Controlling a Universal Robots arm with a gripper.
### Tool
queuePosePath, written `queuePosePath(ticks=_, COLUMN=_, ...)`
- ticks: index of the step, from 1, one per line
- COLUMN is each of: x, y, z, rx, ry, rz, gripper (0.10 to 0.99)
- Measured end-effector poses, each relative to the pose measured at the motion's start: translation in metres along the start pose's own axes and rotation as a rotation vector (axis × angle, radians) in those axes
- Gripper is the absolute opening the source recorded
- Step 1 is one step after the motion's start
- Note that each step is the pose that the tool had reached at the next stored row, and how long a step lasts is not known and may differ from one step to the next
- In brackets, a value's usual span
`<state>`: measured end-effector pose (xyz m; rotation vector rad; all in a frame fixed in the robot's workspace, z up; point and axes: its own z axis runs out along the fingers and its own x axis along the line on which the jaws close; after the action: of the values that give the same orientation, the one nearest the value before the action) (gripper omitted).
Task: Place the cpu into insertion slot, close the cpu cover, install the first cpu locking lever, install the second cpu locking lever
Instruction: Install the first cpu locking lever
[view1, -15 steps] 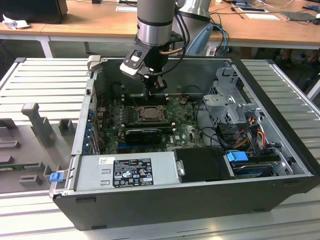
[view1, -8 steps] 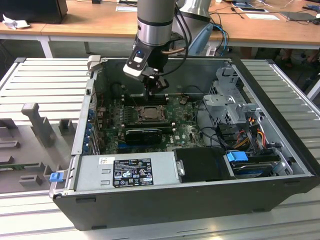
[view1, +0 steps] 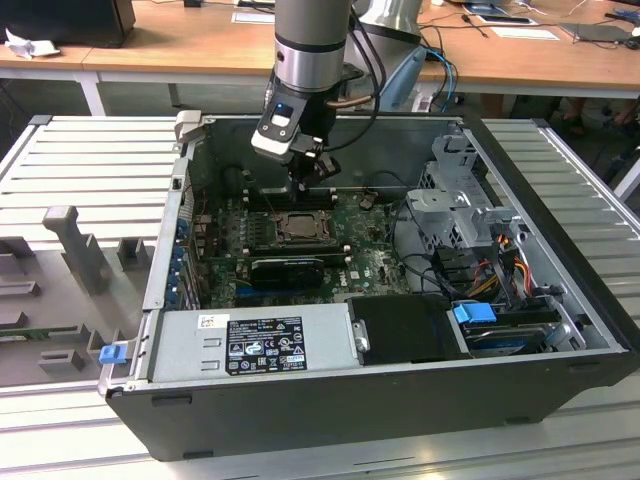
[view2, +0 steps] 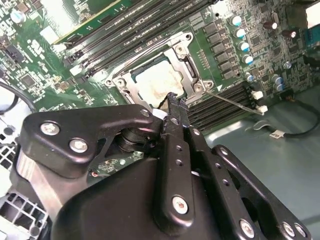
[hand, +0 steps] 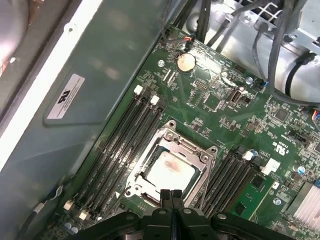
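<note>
The cpu (hand: 167, 170) lies flat in the insertion slot (view1: 300, 226), its pale face showing through the window of the cpu cover (hand: 194, 150), which lies down over it. In the second wrist view the cpu (view2: 156, 80) sits inside the silver cover frame (view2: 186, 56). A thin metal locking lever (view2: 232, 101) sticks out sideways from the socket corner, along the memory slots. My gripper (hand: 172, 193) is shut with its fingers pressed together and nothing between them. Its tip (view2: 175, 100) hovers at the socket's edge, just above the cover rim. In the exterior view the gripper (view1: 305, 188) hangs directly over the socket.
Long black memory slots (hand: 125, 145) flank the socket on both sides. A black expansion card (view1: 288, 268) lies just in front of it. Drive cages and cables (view1: 470, 230) fill the case at the exterior view's right, and the power supply (view1: 255, 343) sits at the front.
</note>
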<state>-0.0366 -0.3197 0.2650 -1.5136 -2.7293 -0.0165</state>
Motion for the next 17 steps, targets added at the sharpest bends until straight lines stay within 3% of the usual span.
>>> queuePosePath(ticks=6, x=0.0000, y=0.0000, z=0.0000, rx=0.003, ry=-0.0001, rz=-0.108, gripper=0.106)
queuePosePath(ticks=17, x=0.0000, y=0.0000, z=0.0000, rx=0.005, ry=-0.0002, rz=-0.215, gripper=0.106)
